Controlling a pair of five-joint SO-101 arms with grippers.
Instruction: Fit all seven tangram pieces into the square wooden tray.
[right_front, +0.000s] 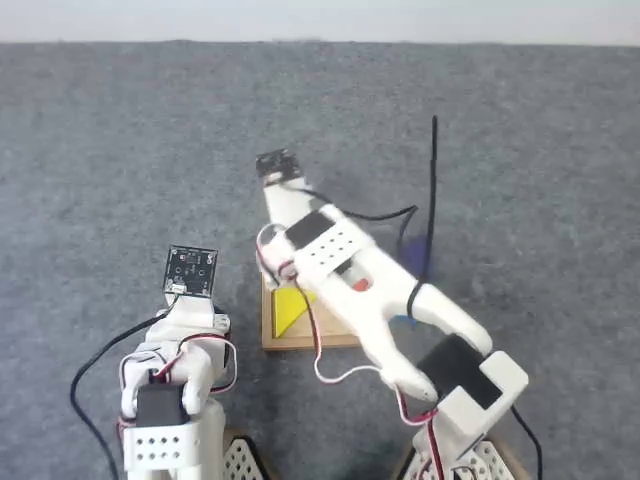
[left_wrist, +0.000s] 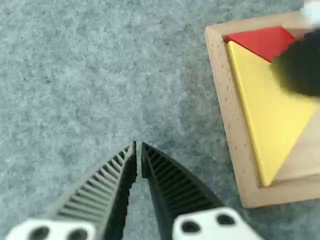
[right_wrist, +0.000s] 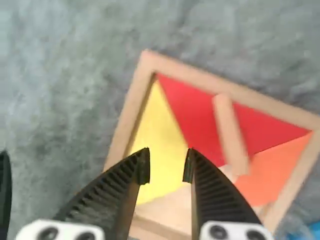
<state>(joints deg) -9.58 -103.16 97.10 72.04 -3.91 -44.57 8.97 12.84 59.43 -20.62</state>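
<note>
The square wooden tray lies on grey cloth and holds a yellow triangle, a red triangle and an orange piece. The right gripper hovers over the yellow triangle, jaws apart and empty. The left gripper is beside the tray, jaws together. A pale strip, possibly wood, crosses the red triangle.

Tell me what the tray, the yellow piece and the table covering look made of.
The tray: pale unpainted wood, going by the speckled grain on its rim. The yellow piece: probably painted wood with a smooth matte face; the paint hides the grain, so plastic is possible. The table covering: grey felt or short carpet, fuzzy and mottled.
</note>
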